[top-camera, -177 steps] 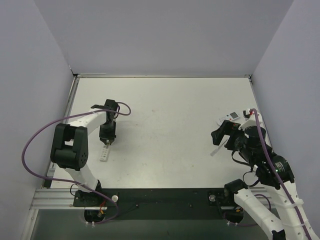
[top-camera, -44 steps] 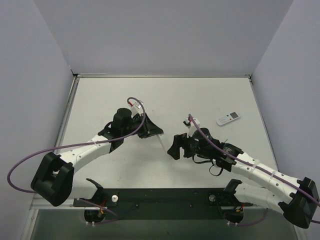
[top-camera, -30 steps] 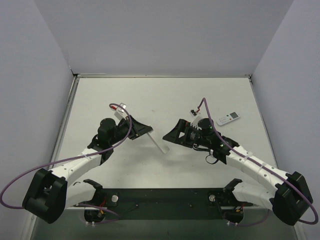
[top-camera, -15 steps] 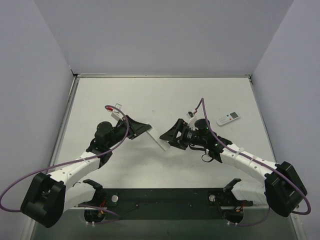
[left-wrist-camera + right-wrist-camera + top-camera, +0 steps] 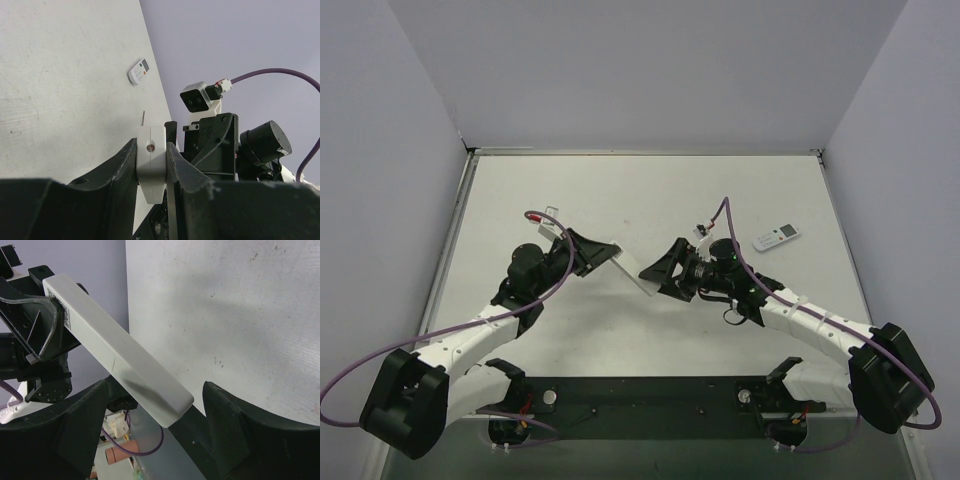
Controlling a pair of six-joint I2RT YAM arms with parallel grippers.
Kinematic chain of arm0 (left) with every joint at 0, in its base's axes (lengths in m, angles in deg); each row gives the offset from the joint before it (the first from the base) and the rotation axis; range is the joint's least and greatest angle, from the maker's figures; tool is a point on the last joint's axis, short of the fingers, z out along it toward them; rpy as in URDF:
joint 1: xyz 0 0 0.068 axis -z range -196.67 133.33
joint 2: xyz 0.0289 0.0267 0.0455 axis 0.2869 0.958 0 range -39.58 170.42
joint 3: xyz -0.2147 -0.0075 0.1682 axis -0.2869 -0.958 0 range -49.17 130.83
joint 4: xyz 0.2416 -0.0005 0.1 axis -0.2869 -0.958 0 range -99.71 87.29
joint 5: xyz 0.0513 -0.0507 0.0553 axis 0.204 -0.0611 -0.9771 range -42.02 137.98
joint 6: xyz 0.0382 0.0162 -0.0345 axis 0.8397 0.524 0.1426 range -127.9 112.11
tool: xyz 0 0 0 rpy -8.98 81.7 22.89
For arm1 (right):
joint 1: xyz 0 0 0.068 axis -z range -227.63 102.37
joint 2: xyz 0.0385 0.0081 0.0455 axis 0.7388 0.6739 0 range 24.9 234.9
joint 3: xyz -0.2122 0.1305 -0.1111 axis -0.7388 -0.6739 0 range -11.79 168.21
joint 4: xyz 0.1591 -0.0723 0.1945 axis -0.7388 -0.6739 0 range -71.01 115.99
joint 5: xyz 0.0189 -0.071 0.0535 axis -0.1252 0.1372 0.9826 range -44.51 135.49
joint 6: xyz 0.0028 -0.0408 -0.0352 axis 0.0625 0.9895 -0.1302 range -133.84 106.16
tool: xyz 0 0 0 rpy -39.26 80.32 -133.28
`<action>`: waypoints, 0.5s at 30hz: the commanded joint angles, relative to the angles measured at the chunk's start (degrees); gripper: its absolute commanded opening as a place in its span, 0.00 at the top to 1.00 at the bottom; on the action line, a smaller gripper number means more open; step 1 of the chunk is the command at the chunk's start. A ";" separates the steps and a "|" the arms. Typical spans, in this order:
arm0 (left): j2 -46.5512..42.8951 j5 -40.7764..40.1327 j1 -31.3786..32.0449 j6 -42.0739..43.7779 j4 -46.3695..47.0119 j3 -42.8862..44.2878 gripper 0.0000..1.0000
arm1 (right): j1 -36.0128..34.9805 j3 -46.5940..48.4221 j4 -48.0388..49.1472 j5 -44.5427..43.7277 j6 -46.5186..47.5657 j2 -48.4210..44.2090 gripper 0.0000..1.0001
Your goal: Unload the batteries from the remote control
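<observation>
Aloft, white remote (image 5: 120, 362) in left tool (image 5: 608, 254)

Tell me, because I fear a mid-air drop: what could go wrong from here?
1. The left gripper pinches the long remote by one end only, raised above the table. A sideways push could twist it loose.
2. The right gripper is open around the free end, and the remote crosses its gap at a slant. Closing may shove it rather than clamp it squarely.
</observation>
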State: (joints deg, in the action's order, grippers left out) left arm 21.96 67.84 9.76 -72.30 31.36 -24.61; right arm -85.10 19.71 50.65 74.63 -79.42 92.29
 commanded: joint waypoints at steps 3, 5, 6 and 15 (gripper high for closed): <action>-2.21 -1.40 -0.33 -1.69 3.38 1.37 1.00 | 0.21 1.36 3.72 -0.58 -2.09 0.89 0.32; -2.21 -1.57 -0.25 -1.78 3.29 1.37 1.00 | 0.21 1.89 3.90 -0.76 -1.92 1.33 0.36; -2.13 -1.66 -0.24 -1.95 3.20 1.28 1.00 | 0.30 2.07 3.99 -0.84 -2.01 1.51 0.38; -2.04 -2.02 0.28 -2.92 4.79 -0.03 1.00 | 0.21 1.02 6.36 -1.20 -3.06 2.92 0.47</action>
State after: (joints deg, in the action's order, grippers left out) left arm 21.15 65.93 9.78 -73.72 31.34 -25.03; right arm -85.10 20.04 53.03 74.28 -81.60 95.05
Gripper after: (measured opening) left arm 0.335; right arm 0.588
